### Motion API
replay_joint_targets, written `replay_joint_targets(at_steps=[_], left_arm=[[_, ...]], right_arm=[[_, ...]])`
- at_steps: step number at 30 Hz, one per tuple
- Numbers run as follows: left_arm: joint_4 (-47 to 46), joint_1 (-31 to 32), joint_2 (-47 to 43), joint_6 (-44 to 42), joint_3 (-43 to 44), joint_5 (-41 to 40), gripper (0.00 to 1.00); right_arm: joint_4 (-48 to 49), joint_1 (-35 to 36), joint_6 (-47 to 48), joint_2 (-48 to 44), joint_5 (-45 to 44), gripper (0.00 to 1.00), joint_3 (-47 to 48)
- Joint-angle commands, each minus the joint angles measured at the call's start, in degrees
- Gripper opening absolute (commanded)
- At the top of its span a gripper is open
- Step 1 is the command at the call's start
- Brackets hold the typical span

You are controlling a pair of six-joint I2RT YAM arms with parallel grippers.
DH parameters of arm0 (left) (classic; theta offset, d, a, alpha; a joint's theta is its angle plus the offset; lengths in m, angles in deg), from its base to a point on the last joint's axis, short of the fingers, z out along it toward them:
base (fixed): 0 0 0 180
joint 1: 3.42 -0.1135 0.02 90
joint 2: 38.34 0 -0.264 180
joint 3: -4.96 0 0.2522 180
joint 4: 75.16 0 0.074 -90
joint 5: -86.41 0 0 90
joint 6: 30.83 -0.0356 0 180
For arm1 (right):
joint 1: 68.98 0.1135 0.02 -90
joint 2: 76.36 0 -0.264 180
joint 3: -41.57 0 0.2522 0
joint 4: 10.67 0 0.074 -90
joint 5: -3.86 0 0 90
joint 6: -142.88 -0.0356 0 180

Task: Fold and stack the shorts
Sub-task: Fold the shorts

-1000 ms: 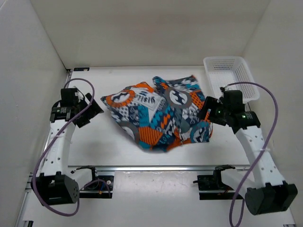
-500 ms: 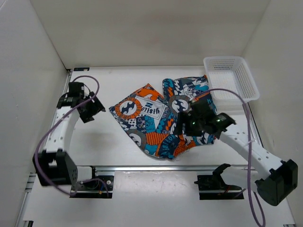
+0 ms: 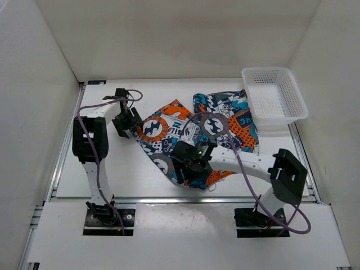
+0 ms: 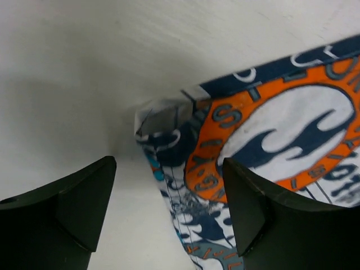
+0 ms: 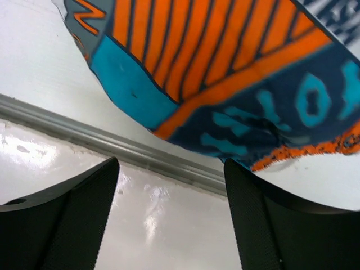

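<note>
The shorts (image 3: pixel 175 130), printed in orange, teal, grey, white and navy, lie spread and rumpled on the middle of the table. My left gripper (image 3: pixel 127 120) is open at their far left corner. In the left wrist view that corner (image 4: pixel 169 121) lies between the open fingers (image 4: pixel 62 214), and the gripper (image 4: pixel 170 164) holds nothing. My right gripper (image 3: pixel 191 171) is open over the near edge of the shorts. In the right wrist view the hem (image 5: pixel 225 73) hangs just above the open, empty gripper (image 5: pixel 171 164).
A white mesh basket (image 3: pixel 274 100) stands at the back right, touching the shorts' right edge. A metal rail (image 3: pixel 169 198) runs along the table's near edge; it also shows in the right wrist view (image 5: pixel 112 140). White walls enclose three sides.
The left arm has swung inward to the shorts' left corner. The right arm has crossed leftward over the shorts to their near edge. The shorts have spread further right.
</note>
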Motion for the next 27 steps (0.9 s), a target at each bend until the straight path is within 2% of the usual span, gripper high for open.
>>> replay_joint_targets(at_steps=[1, 3, 4, 5, 6, 9, 10, 13, 15, 18, 21, 22, 23, 25, 26, 27], left_arm=[[-0.1, 0.7, 2.0, -0.3, 3.5, -1.1, 0.86], [-0.1, 1.3, 4.0, -0.3, 5.2, -1.1, 0.65], [-0.1, 1.3, 4.5, -1.0, 5.8, -1.1, 0.47], [-0.1, 1.3, 5.2, -1.0, 6.7, -0.6, 0.11], [-0.1, 1.3, 5.2, -1.0, 6.7, -0.6, 0.1], [0.4, 0.2, 3.6, -1.0, 6.5, -2.4, 0.1], [0.4, -0.4, 2.4, -0.5, 5.8, -2.4, 0.1], [0.4, -1.9, -3.3, 0.0, 1.8, -3.9, 0.1], [0.4, -3.4, -9.2, 0.6, -2.6, -4.5, 0.1], [-0.1, -3.4, -18.7, 1.3, -10.4, -6.0, 0.1], [-0.1, -3.4, -26.3, 4.0, -19.6, -5.4, 0.1], [-0.1, -3.4, -31.4, 4.6, -21.9, -4.7, 0.1], [-0.1, -2.7, -33.9, 5.2, -24.0, -4.1, 0.1], [-0.1, -2.2, -40.3, 7.0, -29.2, -2.9, 0.1], [-0.1, -1.6, -42.0, 7.5, -30.6, -2.4, 0.1], [-0.1, -0.8, -43.4, 7.5, -31.5, -2.4, 0.1]], right_arm=[[-1.4, 0.5, 0.5, 3.8, -3.8, 0.81, 3.5], [-1.4, 0.5, 1.1, 6.4, -4.4, 0.81, 4.0], [-1.4, 0.5, 1.1, 7.2, -5.0, 0.81, 4.0], [-1.4, 0.5, 1.7, 8.6, -5.1, 0.79, 4.0], [-1.4, 0.5, 1.7, 9.3, -5.1, 0.77, 4.0], [-1.4, 0.0, 2.2, 11.0, -5.6, 0.58, 1.8], [-1.4, -0.9, 2.2, 11.0, -6.1, 0.46, 1.1], [-0.7, -4.7, 4.6, 10.5, -7.0, 0.31, -0.7], [0.9, -8.0, 7.0, 10.5, -7.9, 0.26, 0.1], [2.5, -16.7, 13.3, 12.7, -7.9, 0.25, 3.6], [3.0, -21.3, 19.3, 16.5, -7.3, 0.25, 12.3], [3.0, -23.6, 20.8, 17.3, -6.6, 0.26, 14.6], [3.0, -24.4, 22.2, 17.3, -5.3, 0.29, 18.7], [3.0, -25.7, 24.9, 17.0, -2.2, 0.34, 20.7], [3.0, -25.7, 24.9, 15.9, -0.5, 0.46, 20.7], [3.0, -26.4, 25.5, 13.1, 1.3, 0.52, 19.1]])
